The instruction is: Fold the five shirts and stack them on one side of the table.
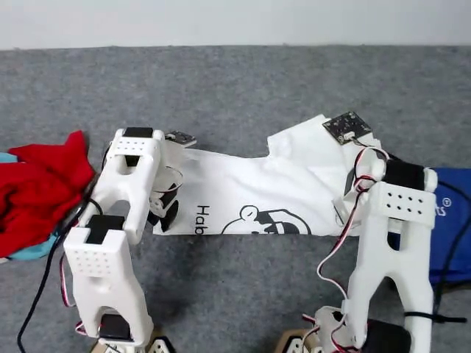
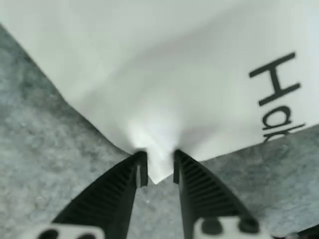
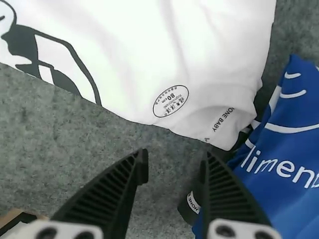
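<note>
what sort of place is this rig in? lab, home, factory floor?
Most likely a lab or workshop bench for robot trials: a grey felt cover against a bare white wall, a white left arm and right arm with exposed wiring, and a white shirt laid out for folding.

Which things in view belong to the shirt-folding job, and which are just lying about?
Job: white shirt, its corner between the left gripper's part-open fingers; right gripper, open over the grey felt; red shirt; blue shirt; teal cloth under the red one, likely another shirt.
Lying about: the grey felt itself; arm cables.
</note>
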Controlling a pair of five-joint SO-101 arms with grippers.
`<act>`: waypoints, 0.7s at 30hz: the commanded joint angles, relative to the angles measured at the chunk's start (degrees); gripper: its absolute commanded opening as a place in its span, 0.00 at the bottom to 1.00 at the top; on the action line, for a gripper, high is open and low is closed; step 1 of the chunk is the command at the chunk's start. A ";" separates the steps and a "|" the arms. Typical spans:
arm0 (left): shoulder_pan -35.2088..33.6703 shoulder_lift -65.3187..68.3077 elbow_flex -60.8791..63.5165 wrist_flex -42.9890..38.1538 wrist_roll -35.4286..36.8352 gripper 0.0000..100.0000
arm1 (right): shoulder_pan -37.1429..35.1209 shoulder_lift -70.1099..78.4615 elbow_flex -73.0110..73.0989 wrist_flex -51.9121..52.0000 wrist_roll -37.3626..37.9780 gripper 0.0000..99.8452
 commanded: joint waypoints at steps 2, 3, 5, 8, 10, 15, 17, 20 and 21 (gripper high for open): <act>-0.09 5.45 -0.57 -2.55 -0.35 0.09 | -0.22 -1.63 -0.09 0.48 -0.26 0.17; -0.09 6.59 -0.57 -2.73 -0.35 0.07 | -0.22 -1.63 -0.09 0.48 -0.26 0.17; -0.09 7.91 -1.10 -2.81 -0.35 0.02 | -0.22 -1.63 0.00 0.31 -0.26 0.17; -0.09 8.44 -1.89 -2.20 -0.26 0.01 | -0.22 -1.54 1.93 -1.27 -0.26 0.17; -0.09 8.44 -1.89 -2.20 -0.26 0.01 | -0.13 -1.54 4.04 -2.86 -0.26 0.17; -0.09 8.44 -1.98 -2.29 -0.09 0.01 | 0.84 -1.54 7.91 -9.45 -0.62 0.17; -0.09 8.44 -1.98 -2.37 -0.09 0.01 | 2.95 -1.45 8.97 -13.76 -0.62 0.17; -0.09 8.44 -1.98 -2.81 -0.26 0.01 | 6.20 -1.27 12.40 -21.93 -0.62 0.17; -0.09 8.44 -1.98 -2.81 -0.26 0.01 | 6.73 -0.75 13.54 -23.87 -0.62 0.17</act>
